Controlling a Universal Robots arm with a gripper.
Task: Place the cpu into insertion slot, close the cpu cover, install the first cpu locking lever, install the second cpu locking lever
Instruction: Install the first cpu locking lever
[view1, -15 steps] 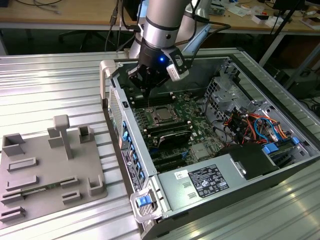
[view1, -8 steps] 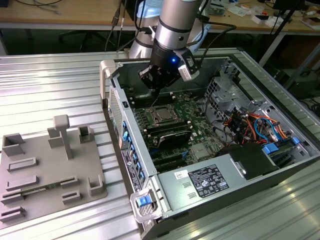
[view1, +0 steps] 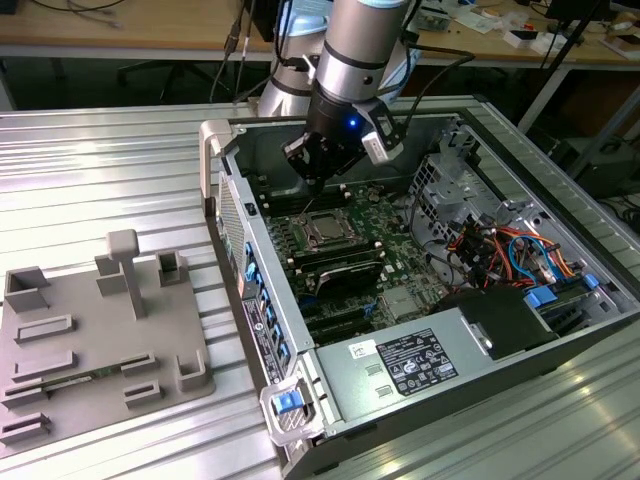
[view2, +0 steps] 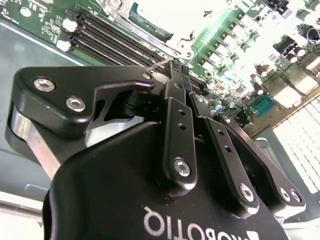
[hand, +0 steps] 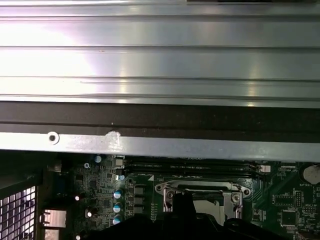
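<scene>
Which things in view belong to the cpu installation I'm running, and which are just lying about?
Job: small silvery square cpu; thin silvery metal cpu cover frame; thin wire locking lever; black gripper just above them.

Lying about: grey moulded fixture tray outside the grey computer case; silvery labelled power supply box; orange and blue cable bundle; long black memory slots.

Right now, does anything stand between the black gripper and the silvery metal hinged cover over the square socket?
Nothing visible does. In the exterior view the black gripper hangs just above the silvery metal cover, open air between them; the second wrist view shows a thin wire lever at its tip.
</scene>
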